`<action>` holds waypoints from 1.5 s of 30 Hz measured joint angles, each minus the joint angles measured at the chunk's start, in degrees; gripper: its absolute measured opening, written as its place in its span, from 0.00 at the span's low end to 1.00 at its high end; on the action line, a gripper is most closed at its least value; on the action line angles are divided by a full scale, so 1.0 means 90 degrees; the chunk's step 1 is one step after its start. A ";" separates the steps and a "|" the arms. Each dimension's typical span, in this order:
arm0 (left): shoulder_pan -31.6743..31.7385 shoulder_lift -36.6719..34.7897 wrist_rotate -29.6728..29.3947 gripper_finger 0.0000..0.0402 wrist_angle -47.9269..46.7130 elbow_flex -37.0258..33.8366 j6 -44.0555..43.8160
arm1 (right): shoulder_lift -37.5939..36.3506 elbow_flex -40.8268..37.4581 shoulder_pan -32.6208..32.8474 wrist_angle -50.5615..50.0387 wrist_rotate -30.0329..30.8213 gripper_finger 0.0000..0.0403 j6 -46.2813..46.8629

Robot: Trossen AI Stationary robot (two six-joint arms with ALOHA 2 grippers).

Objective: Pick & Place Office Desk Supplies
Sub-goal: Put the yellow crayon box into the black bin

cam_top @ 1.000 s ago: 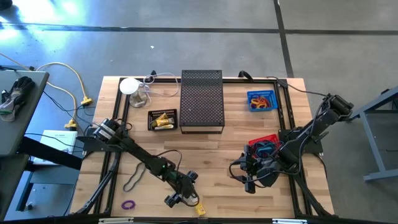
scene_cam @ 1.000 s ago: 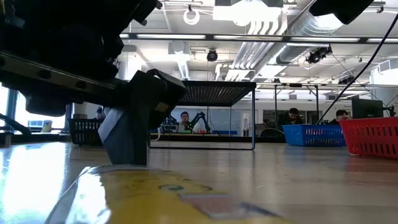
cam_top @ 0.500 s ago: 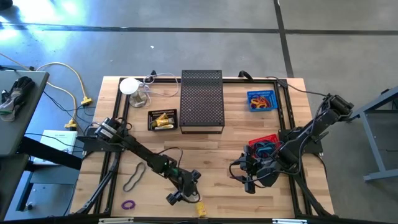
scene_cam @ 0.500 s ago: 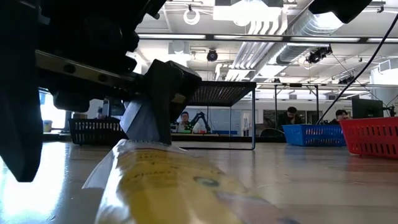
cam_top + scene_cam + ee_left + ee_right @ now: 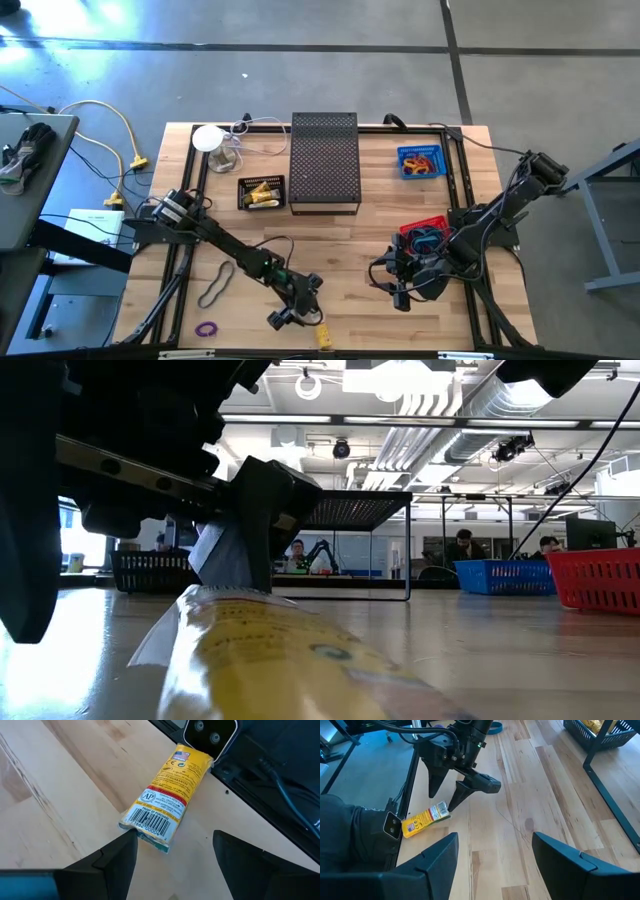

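A yellow printed packet [image 5: 167, 792] lies flat on the wood by the table's near edge [image 5: 322, 337] and fills the foreground of the low view [image 5: 270, 660]. My left gripper [image 5: 172, 837] is open, low over the table just left of and beyond the packet [image 5: 297, 318], its fingers straddling the barcode end. My right gripper [image 5: 495, 845] is open and hovers near the red basket [image 5: 432, 222], touching nothing. A large dark rubber-band loop [image 5: 215, 285] and a small purple loop [image 5: 206, 328] lie on the table's near left. My left gripper touches the packet with one fingertip [image 5: 127, 836] against a corner of its barcode end [image 5: 145, 826]; the other finger [image 5: 225, 842] stands apart. The fingers slant down from the far left. The packet lies on the table, its other end [image 5: 192, 757] against a dark mount at the near edge.
A black mesh stand [image 5: 325, 160] is at the far centre, with a black basket of yellow pieces [image 5: 262, 192] to its left. A blue basket [image 5: 420, 160] sits at the far right. A white cup [image 5: 210, 138] stands at the far left. Bare wood lies mid-table.
My left gripper has shifted slightly right onto the packet's barcode end. In the low view the packet has grown larger and risen, pushed toward the near edge. The last half second shows almost no further motion.
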 joint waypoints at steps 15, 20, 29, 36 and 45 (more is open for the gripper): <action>-0.0002 0.0000 0.0027 0.62 0.0068 0.0000 0.0023 | 0.0000 0.0000 0.0000 -0.0002 0.0002 0.60 -0.0002; -0.0033 0.0000 0.0024 0.62 0.0046 0.0000 -0.0045 | 0.0000 0.0000 -0.0002 -0.0005 0.0002 0.60 -0.0002; -0.0158 -0.0008 -0.0101 0.62 -0.0367 0.0005 -0.0821 | 0.0000 0.0000 -0.0002 -0.0024 -0.0002 0.60 -0.0005; -0.0340 -0.0333 -0.0686 0.62 -0.0527 0.0010 -0.0109 | 0.0000 -0.0002 -0.0002 -0.0031 0.0005 0.60 -0.0005; -0.0354 -0.0408 -0.1104 0.62 -0.0554 0.0013 0.0252 | 0.0000 -0.0002 -0.0001 -0.0030 0.0007 0.60 -0.0028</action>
